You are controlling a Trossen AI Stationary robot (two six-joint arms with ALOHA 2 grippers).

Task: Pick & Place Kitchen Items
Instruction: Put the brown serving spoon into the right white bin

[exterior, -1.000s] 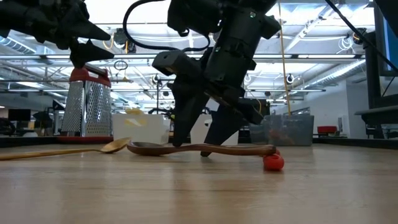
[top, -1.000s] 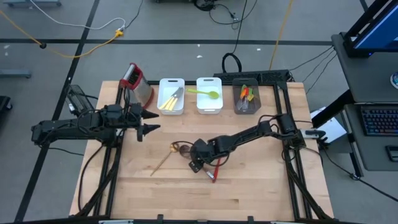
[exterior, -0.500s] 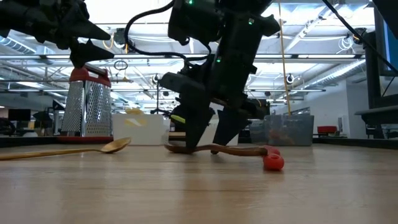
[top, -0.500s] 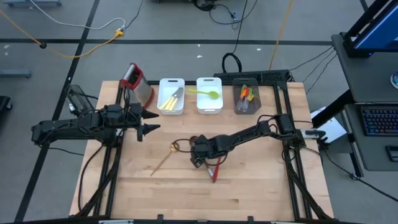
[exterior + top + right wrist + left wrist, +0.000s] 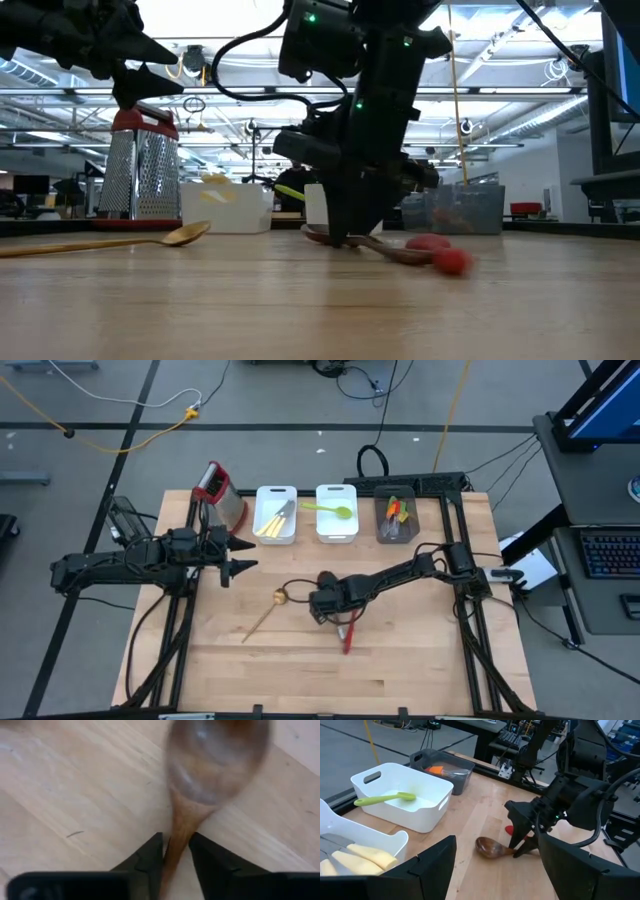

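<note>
A dark wooden spoon [image 5: 492,849] lies mid-table with its bowl [image 5: 215,765] toward the left arm. My right gripper [image 5: 176,855] stands over it, pointing steeply down, fingers shut on its handle; in the low view this gripper [image 5: 345,238] hides the middle of the spoon [image 5: 395,250]. Just on the near side lies a red utensil [image 5: 348,636]. A light wooden spoon [image 5: 262,620] rests flat to the left. My left gripper [image 5: 497,870] hovers open above the table's left side, near the grater. My right gripper pinches the dark spoon's handle just behind the bowl [image 5: 177,840] between its two fingers [image 5: 150,857]. The fingers come from above, slanting down, and stand across the handle. Whether the spoon's bowl is clear of the table, I cannot tell.
Along the far edge stand a steel grater with a red handle [image 5: 218,495], a white bin with pale-handled knives [image 5: 276,532], a white bin with a lime-green spoon [image 5: 337,530] and a grey bin with small coloured utensils [image 5: 398,532]. Bare wood lies toward the near edge.
My right gripper has tipped steeper and its fingers have shut on the dark spoon's handle. The spoon has turned about on the table, its bowl end sliding toward the right gripper and away from the light spoon. The red utensil has been nudged.
</note>
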